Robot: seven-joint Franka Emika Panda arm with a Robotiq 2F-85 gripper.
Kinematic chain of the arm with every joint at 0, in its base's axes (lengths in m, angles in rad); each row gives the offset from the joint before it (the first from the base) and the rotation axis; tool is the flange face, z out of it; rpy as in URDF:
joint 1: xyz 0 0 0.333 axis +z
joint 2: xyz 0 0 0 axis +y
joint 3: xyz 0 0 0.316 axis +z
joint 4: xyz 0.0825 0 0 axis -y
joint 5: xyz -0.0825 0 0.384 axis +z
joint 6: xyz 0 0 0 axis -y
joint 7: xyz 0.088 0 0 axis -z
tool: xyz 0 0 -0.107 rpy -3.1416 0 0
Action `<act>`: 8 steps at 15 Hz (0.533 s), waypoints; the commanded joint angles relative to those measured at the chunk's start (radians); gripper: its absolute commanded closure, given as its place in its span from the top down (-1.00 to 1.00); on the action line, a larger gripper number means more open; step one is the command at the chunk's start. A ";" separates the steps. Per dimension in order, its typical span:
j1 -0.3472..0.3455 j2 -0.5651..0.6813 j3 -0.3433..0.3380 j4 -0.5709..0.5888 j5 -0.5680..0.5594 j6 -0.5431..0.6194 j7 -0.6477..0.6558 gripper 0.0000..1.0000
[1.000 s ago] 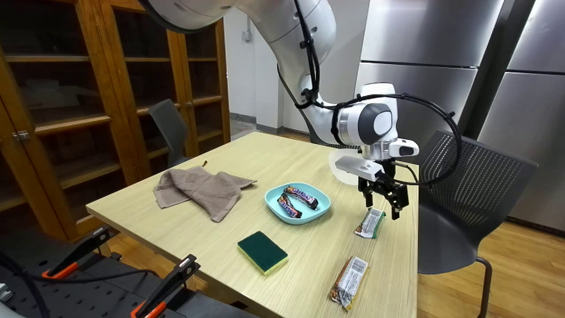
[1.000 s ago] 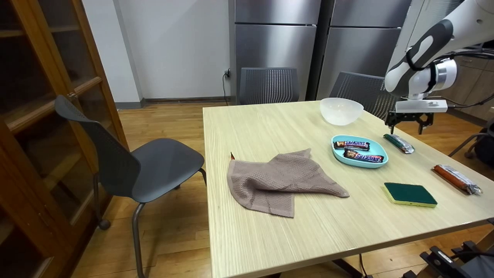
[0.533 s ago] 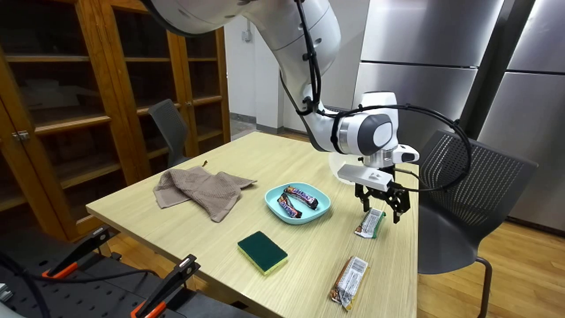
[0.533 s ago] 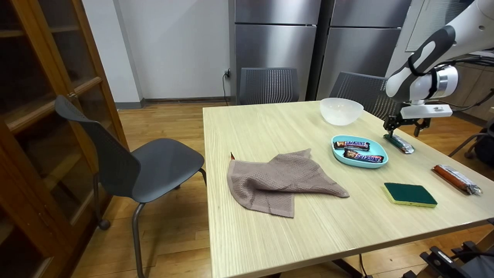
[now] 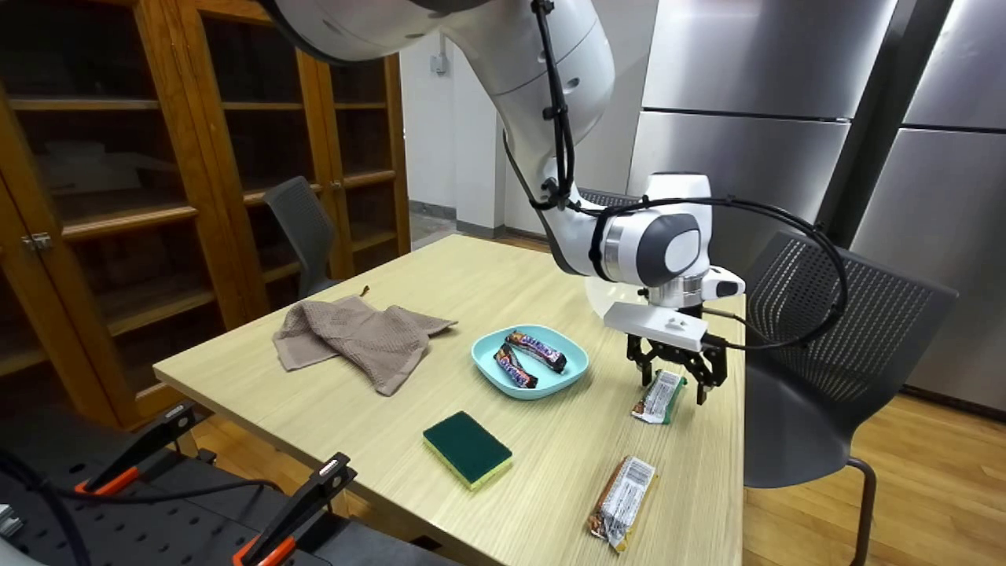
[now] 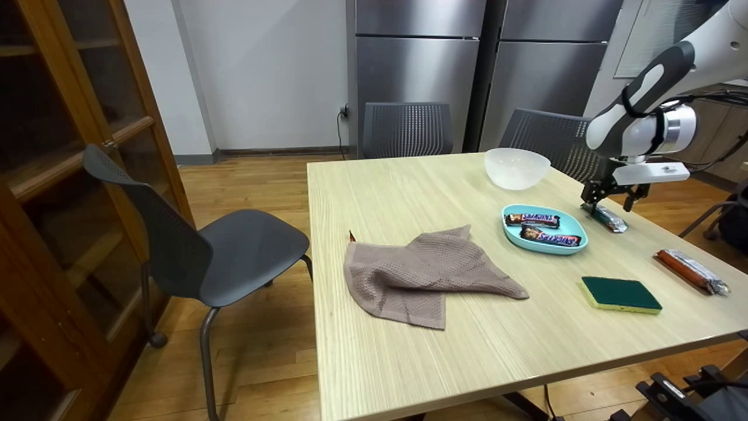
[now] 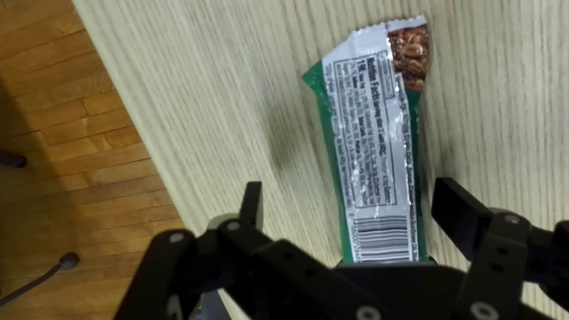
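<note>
Two fingers [image 7: 460, 218], wide apart and holding nothing, flank the green-wrapped bar [image 7: 373, 146] near the blue dish [image 5: 486, 355]; a grasp seems in preparation, likely calling for centring, lowering and closing.

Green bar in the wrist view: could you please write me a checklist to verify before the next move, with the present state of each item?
1. Gripper open: ok, fingers well apart.
2. Green bar between the fingers: ok in the wrist view.
3. Green bar centred: not ok, it lies nearer to one of the fingers.
4. Green bar resting on the table: ok.
5. Fingers clear of the table: cannot tell.
6. Orange bar away from the gripper: ok.
</note>
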 commanded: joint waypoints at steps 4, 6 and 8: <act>-0.021 -0.003 0.022 -0.013 -0.020 0.021 -0.040 -0.16; -0.018 -0.002 0.019 -0.015 -0.021 0.032 -0.035 -0.47; -0.017 -0.013 0.021 -0.030 -0.019 0.051 -0.034 -0.76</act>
